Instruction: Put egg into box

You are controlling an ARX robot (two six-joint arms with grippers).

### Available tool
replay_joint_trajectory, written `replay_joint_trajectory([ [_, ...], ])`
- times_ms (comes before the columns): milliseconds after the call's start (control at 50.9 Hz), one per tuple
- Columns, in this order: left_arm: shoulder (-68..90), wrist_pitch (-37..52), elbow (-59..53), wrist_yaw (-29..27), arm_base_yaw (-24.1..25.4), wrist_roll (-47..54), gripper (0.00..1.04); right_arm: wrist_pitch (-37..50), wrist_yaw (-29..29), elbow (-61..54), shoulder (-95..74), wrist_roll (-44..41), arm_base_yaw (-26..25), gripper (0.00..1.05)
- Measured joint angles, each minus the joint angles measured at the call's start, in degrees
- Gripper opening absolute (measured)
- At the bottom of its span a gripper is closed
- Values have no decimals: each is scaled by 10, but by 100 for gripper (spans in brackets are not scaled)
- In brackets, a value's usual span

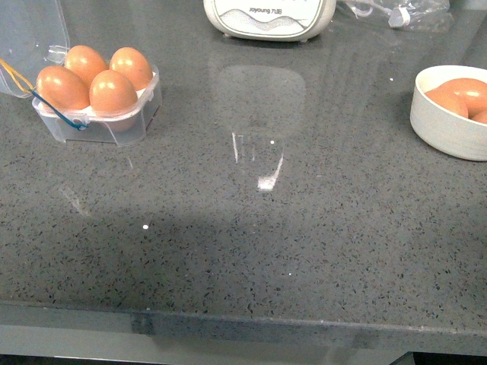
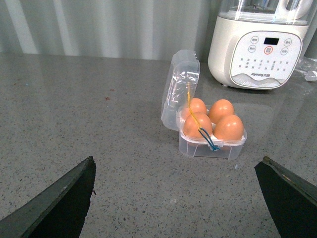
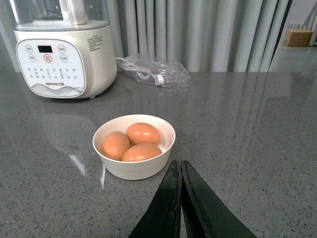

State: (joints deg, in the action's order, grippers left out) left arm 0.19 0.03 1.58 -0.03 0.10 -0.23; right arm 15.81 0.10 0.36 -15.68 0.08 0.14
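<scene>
Eggs (image 1: 112, 91): four smooth, glossy orange-brown ones, same look, fill every cup of the box (image 1: 114, 131). Box is clear plastic, lid (image 1: 30, 38) swung open, yellow and blue bands on one side. It sits left of the white blender (image 1: 266, 19), nearer the robot. White bowl (image 1: 445, 133) with three more eggs sits right of the blender. Left gripper (image 2: 176, 159) is spread wide, empty, box between it and the blender. Right gripper (image 3: 178, 163) is pressed together, empty, well short of the bowl.

Four eggs (image 2: 229, 128) in open box (image 2: 210, 151) beyond wide-spread pincer (image 2: 177, 159)
</scene>
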Motion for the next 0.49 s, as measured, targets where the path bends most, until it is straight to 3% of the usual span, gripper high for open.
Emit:
replay_joint_trajectory([
  [393,0,0,0,0,0,0,98,-57,0,0,57,0,0,3],
  [491,0,0,0,0,0,0,98,-152,0,0,132,0,0,3],
])
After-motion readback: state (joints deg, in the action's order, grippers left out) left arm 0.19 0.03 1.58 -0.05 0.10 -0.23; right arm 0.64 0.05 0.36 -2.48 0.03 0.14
